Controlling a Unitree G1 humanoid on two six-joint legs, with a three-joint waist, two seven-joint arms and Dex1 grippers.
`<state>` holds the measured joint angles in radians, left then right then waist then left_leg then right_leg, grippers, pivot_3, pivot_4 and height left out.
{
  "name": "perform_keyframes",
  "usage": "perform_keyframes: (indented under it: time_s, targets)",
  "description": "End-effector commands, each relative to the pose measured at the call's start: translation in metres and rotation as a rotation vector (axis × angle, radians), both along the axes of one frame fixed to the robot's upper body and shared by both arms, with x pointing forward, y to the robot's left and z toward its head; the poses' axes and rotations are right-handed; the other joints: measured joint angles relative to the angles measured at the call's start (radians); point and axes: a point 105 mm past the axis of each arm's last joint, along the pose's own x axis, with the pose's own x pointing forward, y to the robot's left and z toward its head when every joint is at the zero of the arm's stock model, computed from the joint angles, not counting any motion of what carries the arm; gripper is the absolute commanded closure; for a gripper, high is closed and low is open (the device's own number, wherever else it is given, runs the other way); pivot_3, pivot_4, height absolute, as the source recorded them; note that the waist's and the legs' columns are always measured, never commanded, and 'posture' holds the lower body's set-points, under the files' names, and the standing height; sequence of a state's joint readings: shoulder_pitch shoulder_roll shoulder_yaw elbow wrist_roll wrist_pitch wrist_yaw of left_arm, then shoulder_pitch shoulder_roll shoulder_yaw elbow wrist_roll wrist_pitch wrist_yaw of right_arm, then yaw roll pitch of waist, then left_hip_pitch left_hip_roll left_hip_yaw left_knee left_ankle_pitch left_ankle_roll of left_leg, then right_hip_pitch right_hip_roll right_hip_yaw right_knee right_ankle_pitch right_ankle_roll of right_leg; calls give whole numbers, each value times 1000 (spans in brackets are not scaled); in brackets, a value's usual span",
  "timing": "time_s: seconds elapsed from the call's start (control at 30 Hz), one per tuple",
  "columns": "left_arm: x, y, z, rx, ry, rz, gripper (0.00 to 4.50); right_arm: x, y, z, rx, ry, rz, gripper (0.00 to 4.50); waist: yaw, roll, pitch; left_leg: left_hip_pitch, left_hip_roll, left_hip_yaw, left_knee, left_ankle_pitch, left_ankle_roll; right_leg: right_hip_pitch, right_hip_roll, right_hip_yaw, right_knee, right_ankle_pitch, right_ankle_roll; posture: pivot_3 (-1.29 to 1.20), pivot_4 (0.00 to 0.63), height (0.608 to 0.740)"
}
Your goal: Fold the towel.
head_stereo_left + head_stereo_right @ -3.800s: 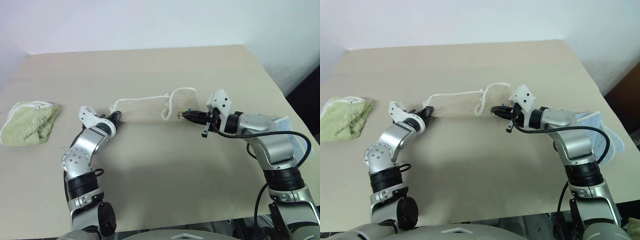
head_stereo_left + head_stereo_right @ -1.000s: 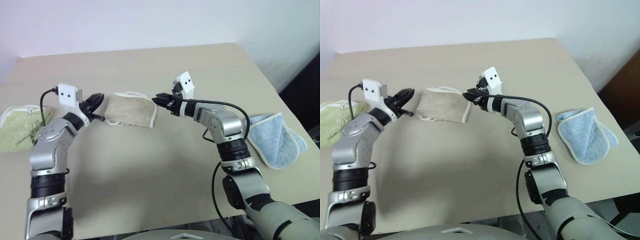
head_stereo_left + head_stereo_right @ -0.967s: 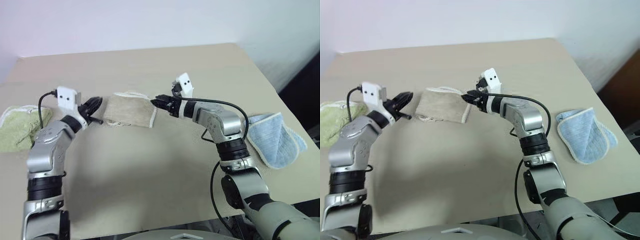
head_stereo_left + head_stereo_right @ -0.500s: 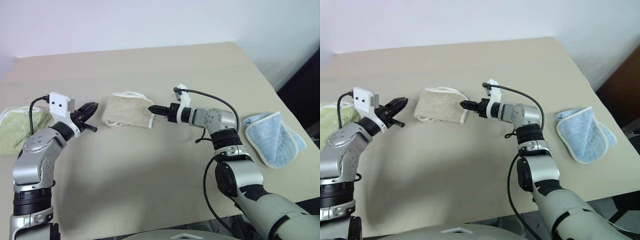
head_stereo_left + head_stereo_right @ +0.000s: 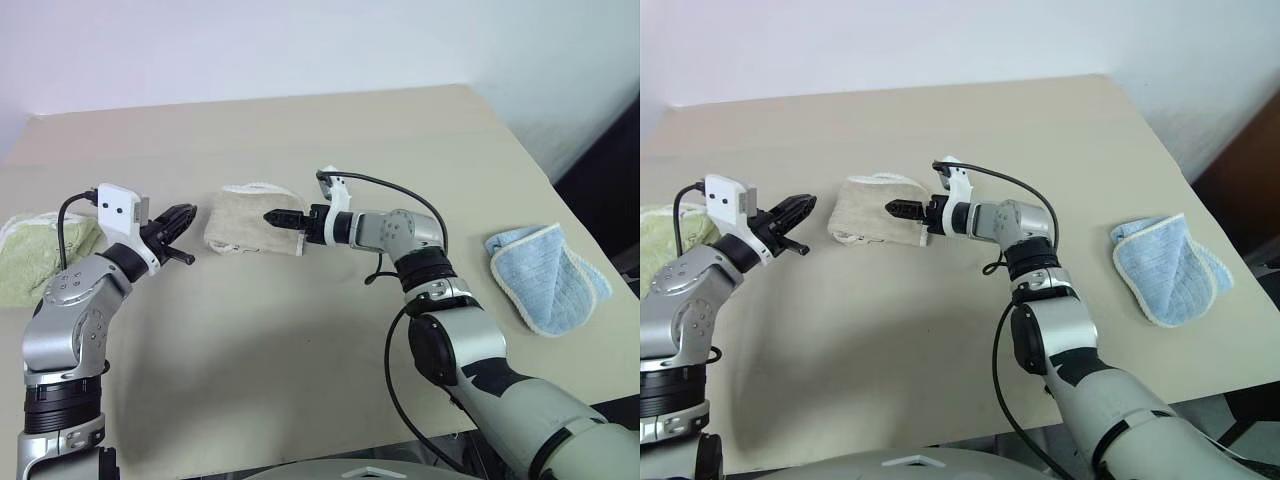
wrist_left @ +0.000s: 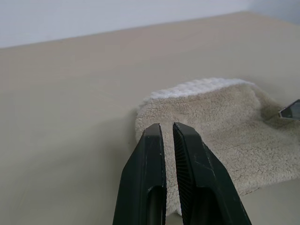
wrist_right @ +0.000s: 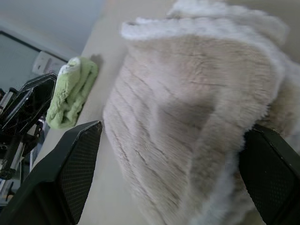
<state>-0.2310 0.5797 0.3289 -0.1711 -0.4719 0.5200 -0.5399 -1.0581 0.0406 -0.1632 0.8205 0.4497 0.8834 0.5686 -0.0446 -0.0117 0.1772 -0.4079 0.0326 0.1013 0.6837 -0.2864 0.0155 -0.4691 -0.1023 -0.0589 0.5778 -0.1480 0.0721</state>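
The towel (image 5: 252,222), beige terry with white corded edging, lies folded into a small rectangle on the table, left of centre. My right gripper (image 5: 276,217) reaches level over the towel's right half. In the right wrist view its two fingers (image 7: 75,168) stand wide apart, open, with the towel (image 7: 187,108) spread between and beyond them. My left gripper (image 5: 180,220) hovers a short way left of the towel, apart from it. In the left wrist view that gripper (image 6: 168,136) is shut on nothing, pointing at the towel's (image 6: 220,126) near corner.
A crumpled light green towel (image 5: 30,258) lies at the table's far left, behind my left arm. A folded light blue towel (image 5: 550,278) with white edging lies near the right edge. The tan table (image 5: 300,340) ends close behind it.
My right gripper has slid left from the towel's right edge to over the towel, rolled, and opened wide. My left gripper rose and shifted slightly aside, then kept still.
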Motion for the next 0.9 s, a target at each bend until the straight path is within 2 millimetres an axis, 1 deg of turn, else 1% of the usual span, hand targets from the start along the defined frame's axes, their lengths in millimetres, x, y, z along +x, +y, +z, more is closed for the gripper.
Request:
perform_keyframes:
  time_s: [0.03,0.13,0.3,0.4,0.5,0.53,0.57,0.67,0.77,0.8,0.9]
  targets:
    - [-3,-5,12,4,-49,-12,4074,-1,19,11,9,-37,31,30,-1,0,0,0,0,0,0,0,0,0,0,0,0,0,0,0,150,728]
    - [-3,-6,11,4,-48,-11,4074,0,25,8,4,-34,27,30,-1,0,0,0,0,0,0,0,0,0,0,0,0,0,0,0,150,728]
    - [-5,-6,8,4,-46,-3,4074,3,27,4,-5,-28,-1,30,-2,0,0,0,0,0,0,0,0,0,0,0,0,0,0,0,150,728]
    - [-5,-6,7,4,-44,1,4074,5,25,2,-8,-25,-18,612,-2,0,0,0,0,0,0,0,0,0,0,0,0,0,0,0,150,728]
    - [-5,-6,7,2,-46,2,4074,6,23,1,-3,-22,-25,1571,-2,0,0,0,1,0,0,0,0,0,0,0,0,0,0,0,150,728]
    - [-5,-6,7,0,-46,1,4074,6,22,1,-1,-22,-25,1964,-2,0,0,0,1,0,0,0,0,0,0,0,0,0,0,0,150,728]
    - [-5,-6,7,-1,-47,-1,4074,6,22,1,-1,-22,-25,2235,-2,0,0,0,1,0,0,0,0,0,0,0,0,0,0,0,150,728]
    - [-4,-8,7,-2,-47,-5,4074,6,21,2,3,-22,-26,3323,-2,0,0,0,1,0,0,0,0,0,0,0,0,0,0,0,150,728]
    - [-3,-10,7,-5,-47,-11,4074,7,19,3,12,-23,-37,4296,-2,0,0,0,1,0,0,0,0,0,0,0,0,0,0,0,150,728]
    - [-2,-10,7,-5,-47,-12,4074,8,18,4,14,-23,-40,4471,-2,0,0,0,1,0,0,0,0,0,0,0,0,0,0,0,150,728]
    - [-2,-11,6,-5,-46,-17,4074,11,13,8,37,-23,-62,4471,-1,0,0,0,1,0,0,0,0,0,0,0,0,0,0,0,150,728]
